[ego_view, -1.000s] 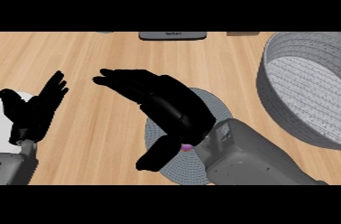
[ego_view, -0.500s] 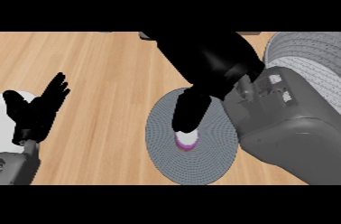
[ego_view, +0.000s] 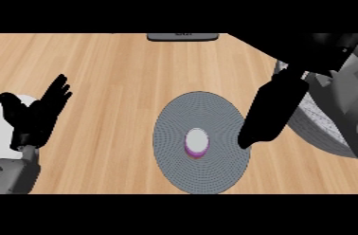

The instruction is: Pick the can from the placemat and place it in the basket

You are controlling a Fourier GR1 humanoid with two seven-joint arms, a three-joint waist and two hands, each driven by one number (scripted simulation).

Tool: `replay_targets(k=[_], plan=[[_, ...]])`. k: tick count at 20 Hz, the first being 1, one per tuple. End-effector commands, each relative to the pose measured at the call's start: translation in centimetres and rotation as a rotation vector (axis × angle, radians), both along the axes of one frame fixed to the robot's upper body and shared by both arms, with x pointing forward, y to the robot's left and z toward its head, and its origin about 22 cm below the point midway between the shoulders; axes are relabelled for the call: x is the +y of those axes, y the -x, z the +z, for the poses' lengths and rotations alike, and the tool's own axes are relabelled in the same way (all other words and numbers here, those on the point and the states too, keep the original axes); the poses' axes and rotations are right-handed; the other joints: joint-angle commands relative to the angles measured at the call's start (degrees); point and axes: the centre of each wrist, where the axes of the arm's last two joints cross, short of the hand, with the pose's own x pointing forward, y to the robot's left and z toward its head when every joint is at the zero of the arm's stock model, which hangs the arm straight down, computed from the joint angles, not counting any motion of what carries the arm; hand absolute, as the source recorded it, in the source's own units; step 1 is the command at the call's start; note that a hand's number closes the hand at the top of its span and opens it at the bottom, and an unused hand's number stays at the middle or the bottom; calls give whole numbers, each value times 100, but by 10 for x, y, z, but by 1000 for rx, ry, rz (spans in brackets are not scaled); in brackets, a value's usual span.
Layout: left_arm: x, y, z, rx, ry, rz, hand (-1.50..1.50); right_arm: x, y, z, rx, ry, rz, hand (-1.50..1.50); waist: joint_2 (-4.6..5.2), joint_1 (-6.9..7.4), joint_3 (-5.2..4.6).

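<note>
The right hand (ego_view: 269,113) is seen as one dark mass reaching down over the right edge of the placemat (ego_view: 174,120); its thumb points toward the lower left, its fingers toward the upper left, out of view at the top edge, and nothing is held between them. The thumb stands apart.

Just to the left of the thumb tip, with a narrow strip of mat between, the can (ego_view: 196,143) is found. It stands upright near the centre of the round grey placemat, so that only its pale top and a sliver of purple side are shown; its long axis runs toward the view, not along the table (ego_view: 105,63). It is not touched by anything.

The can is judged to be nearer by far to the right hand, and a short leftward shift with the fingers opened around the can's sides is what the grasp is judged to call for.

The basket (ego_view: 318,122) lies behind the right arm at the right edge. The left hand (ego_view: 38,115) rests open at the left edge, fingers up.
</note>
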Motion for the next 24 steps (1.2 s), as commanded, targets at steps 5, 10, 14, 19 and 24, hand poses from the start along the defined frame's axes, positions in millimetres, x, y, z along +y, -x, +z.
replay_targets(k=[5,10,14,19,24], plan=[[8,5,3,-15,-19,1,0,-42,42,-16,2,-88,-55,-150,14,60,4],[-9,-6,0,-11,4,1,0,-70,47,-82,30,-126,-39,-150,43,45,10],[-4,-13,-5,-7,1,-12,0,-61,46,-113,10,-149,-45,-150,53,87,7],[-4,9,4,-34,-5,-9,0,-36,44,-159,-34,-196,-63,-150,44,165,8],[-19,-11,-2,9,-18,-26,0,-10,27,-197,-4,-301,-69,-150,58,132,5]])
